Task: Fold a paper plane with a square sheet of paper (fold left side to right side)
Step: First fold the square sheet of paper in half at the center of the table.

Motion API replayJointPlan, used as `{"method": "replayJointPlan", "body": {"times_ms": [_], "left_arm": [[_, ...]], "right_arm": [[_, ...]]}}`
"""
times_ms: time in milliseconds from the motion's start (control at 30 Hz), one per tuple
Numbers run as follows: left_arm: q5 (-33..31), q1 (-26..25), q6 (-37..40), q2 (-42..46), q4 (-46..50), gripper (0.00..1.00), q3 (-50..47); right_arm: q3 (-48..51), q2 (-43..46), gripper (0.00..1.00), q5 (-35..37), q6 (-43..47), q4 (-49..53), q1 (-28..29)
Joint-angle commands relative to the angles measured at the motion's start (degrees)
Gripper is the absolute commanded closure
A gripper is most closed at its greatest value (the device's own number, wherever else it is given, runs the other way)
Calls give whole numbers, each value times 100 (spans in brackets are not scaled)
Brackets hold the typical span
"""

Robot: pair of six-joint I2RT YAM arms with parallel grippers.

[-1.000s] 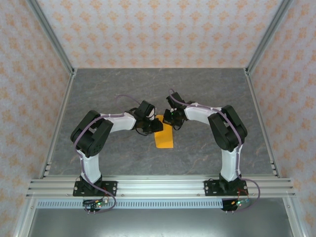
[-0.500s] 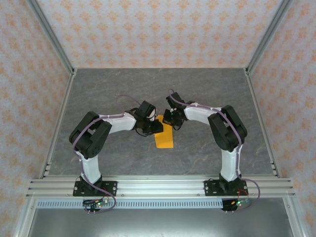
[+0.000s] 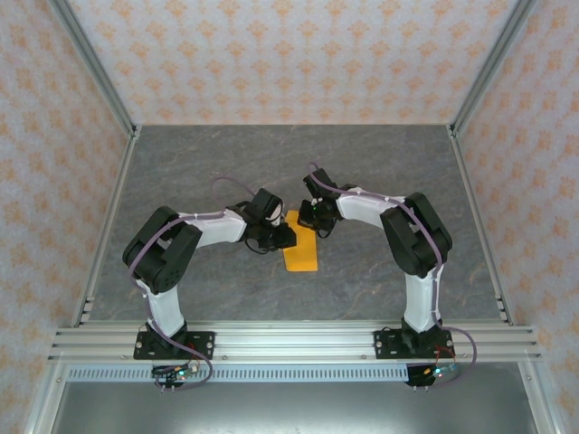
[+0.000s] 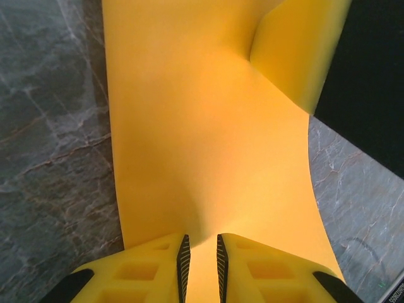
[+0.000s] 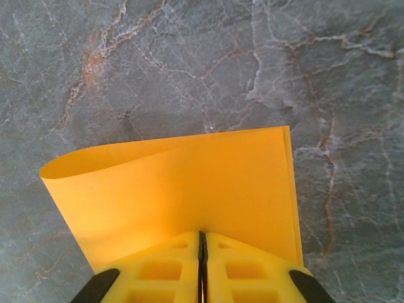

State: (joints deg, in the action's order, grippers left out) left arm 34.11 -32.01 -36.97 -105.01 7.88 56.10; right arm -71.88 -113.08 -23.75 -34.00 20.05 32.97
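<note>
The left claw [image 4: 201, 245] has its tips on one edge of the square sheet of paper [image 3: 301, 255], jaws a narrow slit apart; I cannot tell whether it grips. The sheet lies mid-bench [image 3: 389, 172], folded narrow, with open surface on every side. Its far end shows between the claws. The right claw [image 5: 202, 243] is clamped on the doubled edge, beside a looped fold.

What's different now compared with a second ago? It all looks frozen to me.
There was a small shift: the left gripper moved slightly toward the near edge of the table, along the left side of the orange sheet of paper, its jaws a little apart. Nothing was grabbed or let go. The right gripper stayed put with its jaws shut on the sheet, and the sheet lies where it was.
</note>
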Motion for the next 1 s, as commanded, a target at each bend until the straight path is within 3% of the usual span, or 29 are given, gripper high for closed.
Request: {"method": "replayJointPlan", "body": {"times_ms": [0,967], "left_arm": [[49,-91,120,169,173,77,-255],[1,-693,-346,1514,-436,78,-1807]], "right_arm": [[87,-355,90,493,5,526,26],[27,-415,90,485,-10,552,75]]}}
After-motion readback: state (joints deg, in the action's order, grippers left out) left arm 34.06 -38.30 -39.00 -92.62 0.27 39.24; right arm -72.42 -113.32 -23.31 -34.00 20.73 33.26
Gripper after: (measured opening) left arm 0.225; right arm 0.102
